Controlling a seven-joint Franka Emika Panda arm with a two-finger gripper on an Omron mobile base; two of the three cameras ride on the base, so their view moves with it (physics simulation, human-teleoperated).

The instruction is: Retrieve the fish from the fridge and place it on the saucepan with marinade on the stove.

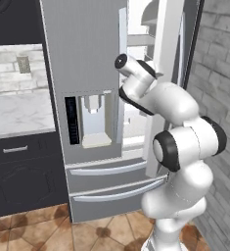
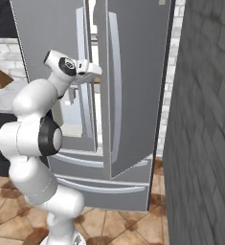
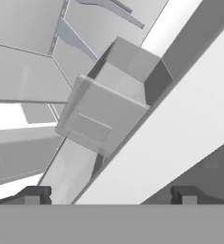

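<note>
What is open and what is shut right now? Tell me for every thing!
fridge: left door shut, right door swung partly open
right door: ajar, white inside showing past its edge
bottom drawers: both shut
gripper: open, holding nothing, at the gap between the doors

The fridge (image 1: 87, 73) offers one way in — the gap between its shut left door and the right door (image 2: 133, 86) standing ajar at 3 o'clock. In the hand view, a grey bin (image 3: 108, 109) blocks 12 o'clock — the door's edge crowds the right.
</note>
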